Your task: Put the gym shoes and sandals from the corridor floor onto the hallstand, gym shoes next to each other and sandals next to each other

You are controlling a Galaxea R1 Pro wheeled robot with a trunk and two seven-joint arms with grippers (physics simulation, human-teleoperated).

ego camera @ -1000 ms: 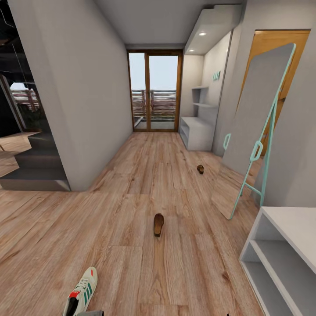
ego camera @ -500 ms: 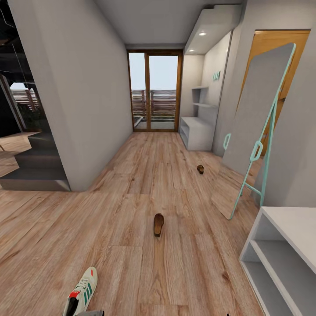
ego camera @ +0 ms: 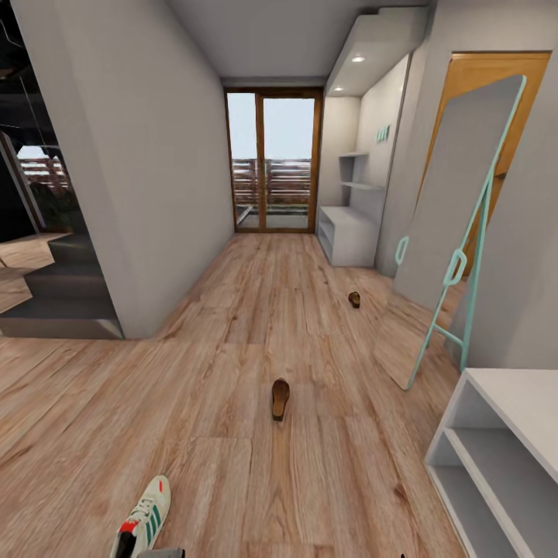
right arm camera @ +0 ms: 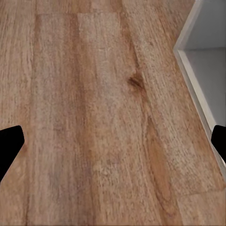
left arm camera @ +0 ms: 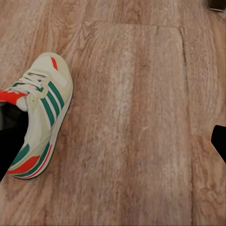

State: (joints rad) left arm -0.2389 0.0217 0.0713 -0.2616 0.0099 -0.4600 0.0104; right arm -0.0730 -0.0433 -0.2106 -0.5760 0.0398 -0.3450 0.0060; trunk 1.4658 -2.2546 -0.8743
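Note:
One gym shoe (ego camera: pixel 143 521), white with green stripes and a red-orange heel, lies on the corridor floor (ego camera: pixel 232 349) at the lower left. It also lies under my open left gripper (left arm camera: pixel 113 146), whose one finger overlaps the gym shoe (left arm camera: pixel 42 113) at its heel. A brown sandal (ego camera: pixel 280 398) rests mid-corridor, and a second sandal (ego camera: pixel 354 298) farther along to the right. The pale-grey hallstand (ego camera: pixel 349 236) stands at the far right by the glass door. My right gripper (right arm camera: pixel 113 143) hangs open over bare planks.
A white open-shelf unit (ego camera: pixel 496 457) stands close at the right, and its corner (right arm camera: pixel 207 61) is near my right gripper. A tall mirror with a teal frame (ego camera: pixel 457 201) leans on the right wall. A grey wall corner (ego camera: pixel 132 232) and a dark step (ego camera: pixel 62 298) lie left.
The whole picture has shifted slightly, so the camera has moved a little. The shoe and sandals lie where they were on the floor.

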